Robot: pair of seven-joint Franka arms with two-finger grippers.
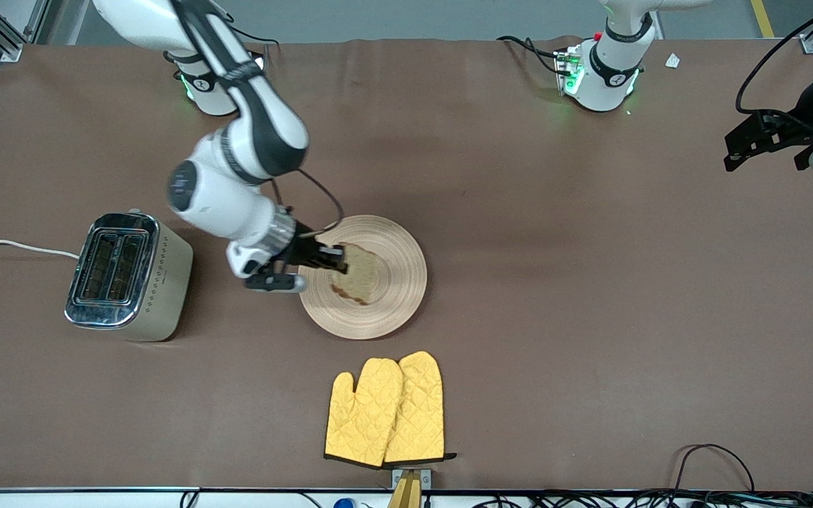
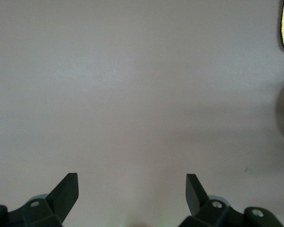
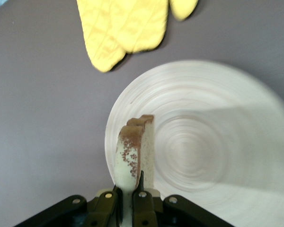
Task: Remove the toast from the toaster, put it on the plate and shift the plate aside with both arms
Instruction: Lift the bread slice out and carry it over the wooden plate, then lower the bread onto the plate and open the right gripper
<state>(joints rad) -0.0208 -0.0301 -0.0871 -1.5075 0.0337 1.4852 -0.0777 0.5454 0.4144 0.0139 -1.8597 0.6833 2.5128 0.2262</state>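
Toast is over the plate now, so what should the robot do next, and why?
Probably lower it and let go. The right gripper is shut on the toast, holding it on edge above the plate, not lying flat yet.

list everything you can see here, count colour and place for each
toaster: 1, cream sides with chrome top, toward the right arm's end of the table
plate: 1, pale wood, mid-table, beside the toaster
toast: 1, tan with brown crust, held over the plate
mitts: 2, yellow quilted, overlapping, nearer the front camera than the plate
table: 1, brown cover
cord: 1, white, running from the toaster off the table's end
right gripper: 1, black, shut on the toast over the plate
left gripper: 1, black, open, waiting over the left arm's end of the table
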